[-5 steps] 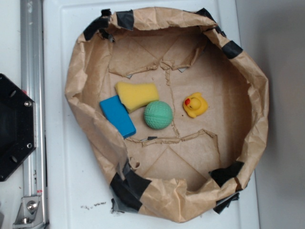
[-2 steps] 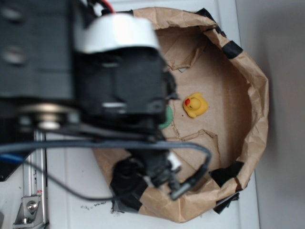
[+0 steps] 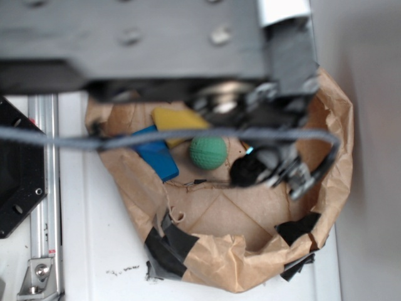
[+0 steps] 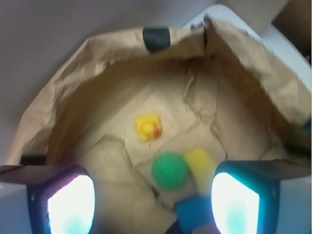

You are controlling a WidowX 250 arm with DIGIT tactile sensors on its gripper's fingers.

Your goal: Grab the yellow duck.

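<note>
The yellow duck [image 4: 148,127] with its red-orange beak sits on the floor of a brown paper bag, near the middle of the wrist view. My gripper [image 4: 152,204] hangs high above the bag floor, open, with its two glowing fingers [image 4: 70,204] wide apart and nothing between them. The duck lies ahead of the fingertips, well apart from them. In the exterior view the arm [image 3: 188,50] covers the duck completely.
A green ball [image 4: 169,170] [image 3: 208,152], a yellow sponge wedge [image 4: 200,163] [image 3: 178,119] and a blue block [image 4: 195,214] [image 3: 156,153] lie together in the bag beside the duck. Crumpled taped bag walls [image 3: 213,263] ring everything. A metal rail [image 3: 44,188] runs at left.
The arm has swung from the left across the bag to the right and now hides the duck in the exterior view; the green ball and blue block show again.
</note>
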